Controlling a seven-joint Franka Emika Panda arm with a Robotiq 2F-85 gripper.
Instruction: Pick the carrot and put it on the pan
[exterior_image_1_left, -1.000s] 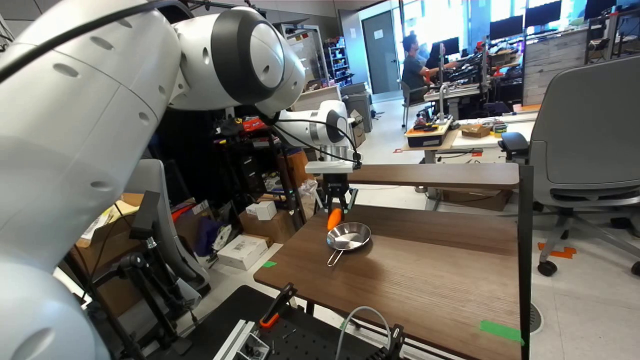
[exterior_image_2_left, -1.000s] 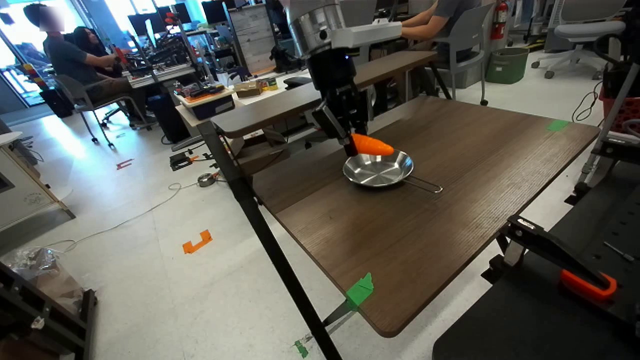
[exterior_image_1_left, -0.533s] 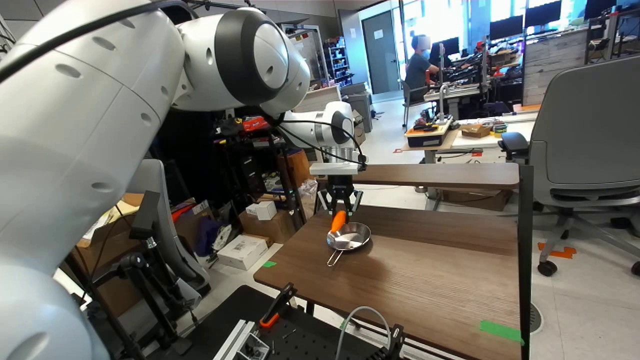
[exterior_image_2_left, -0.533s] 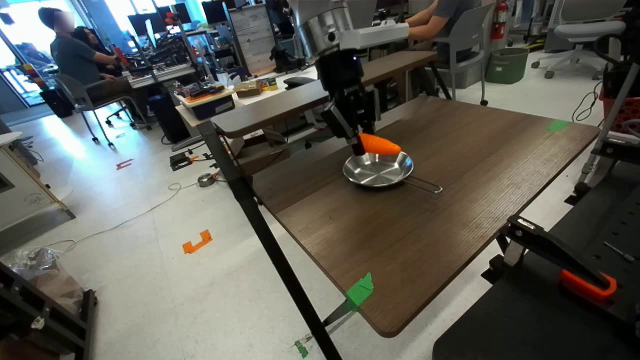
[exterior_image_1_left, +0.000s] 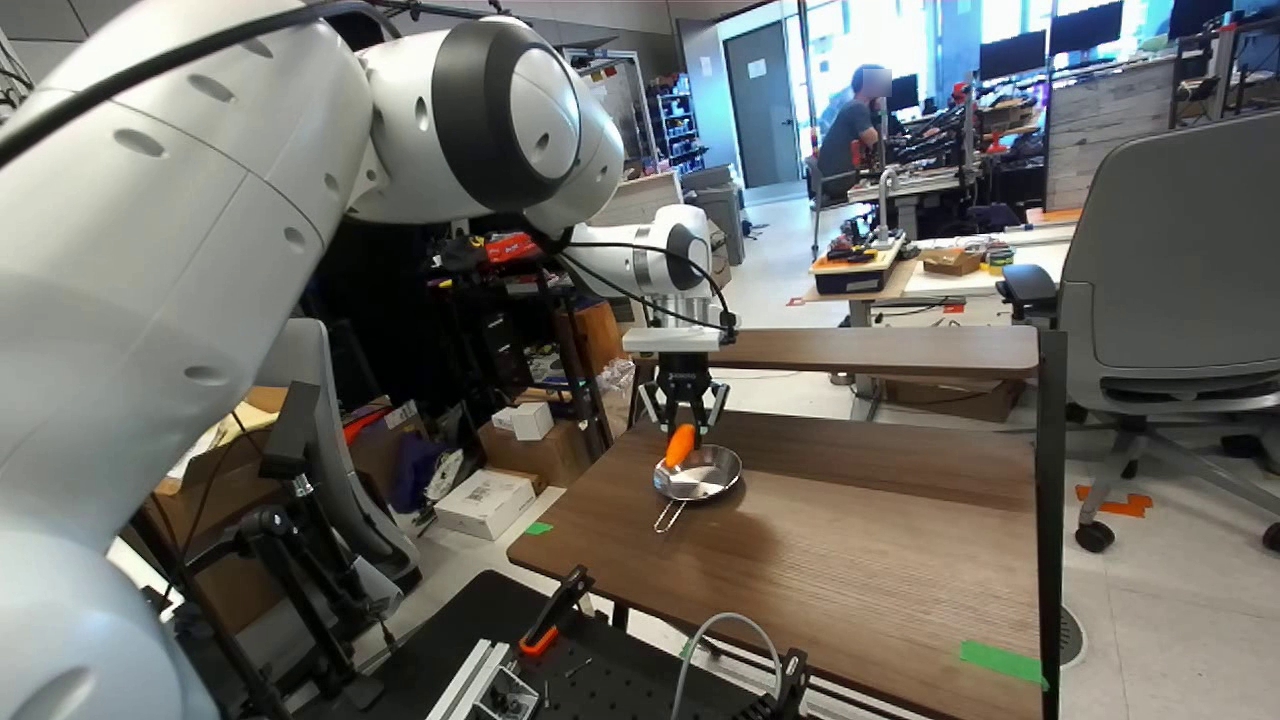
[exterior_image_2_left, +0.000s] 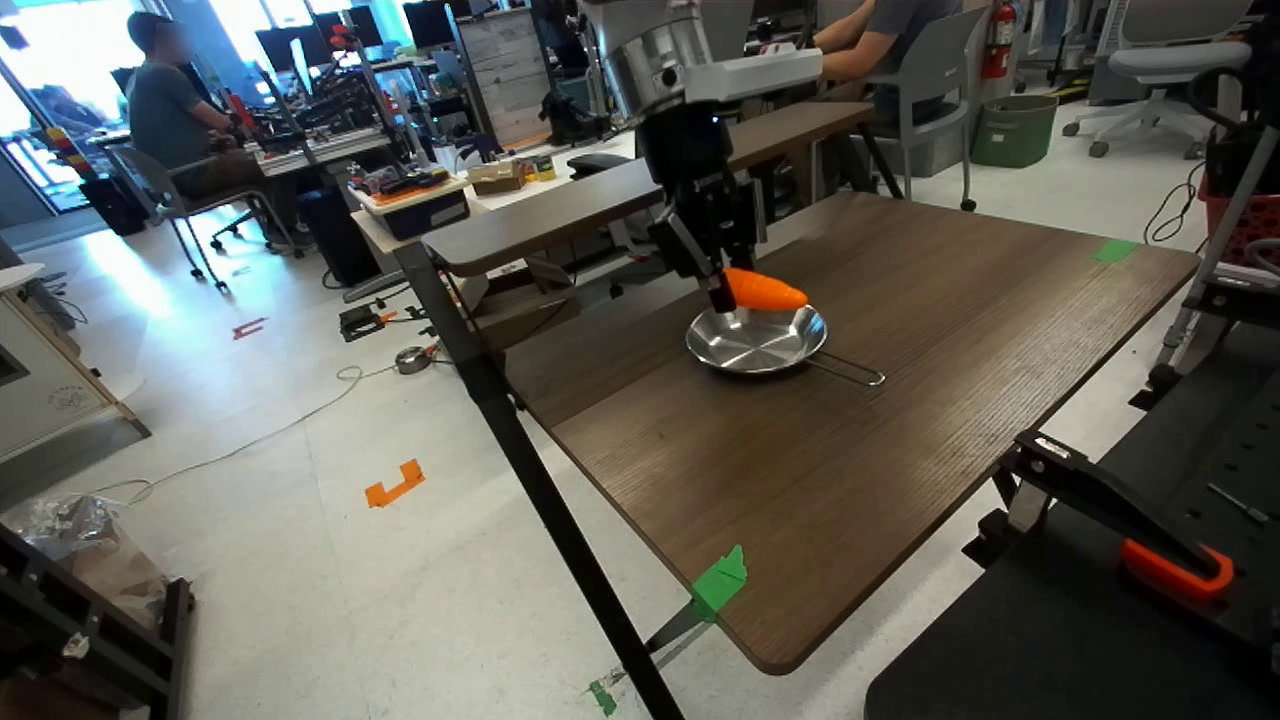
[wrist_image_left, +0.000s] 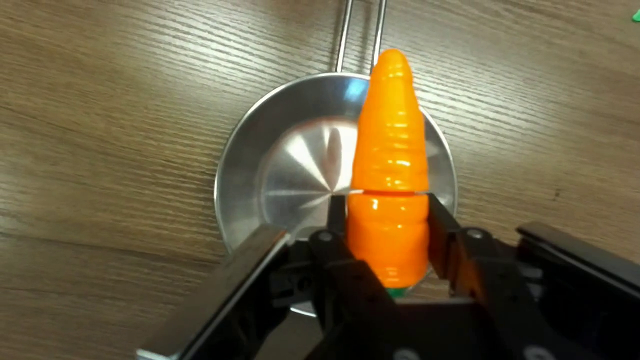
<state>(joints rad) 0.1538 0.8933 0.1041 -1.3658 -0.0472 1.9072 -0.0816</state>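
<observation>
in the wrist view, my claw (wrist_image_left: 388, 220) was clenched on the thick end of the carrot (wrist_image_left: 390, 155), its narrow tip pointing toward the handle (wrist_image_left: 378, 35) side of the pan (wrist_image_left: 295, 185). in an exterior view, i held the carrot nearly level over the pan, which sat on the tabletop (exterior_image_2_left: 860, 470), green tape (exterior_image_2_left: 722, 582) near one corner. in an exterior view, a gray chair (exterior_image_1_left: 1180, 240) stood near the tabletop.

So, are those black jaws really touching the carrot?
Touching. The wrist view shows it: the jaws are closed against the carrot from both sides, with no gap showing between.
</observation>
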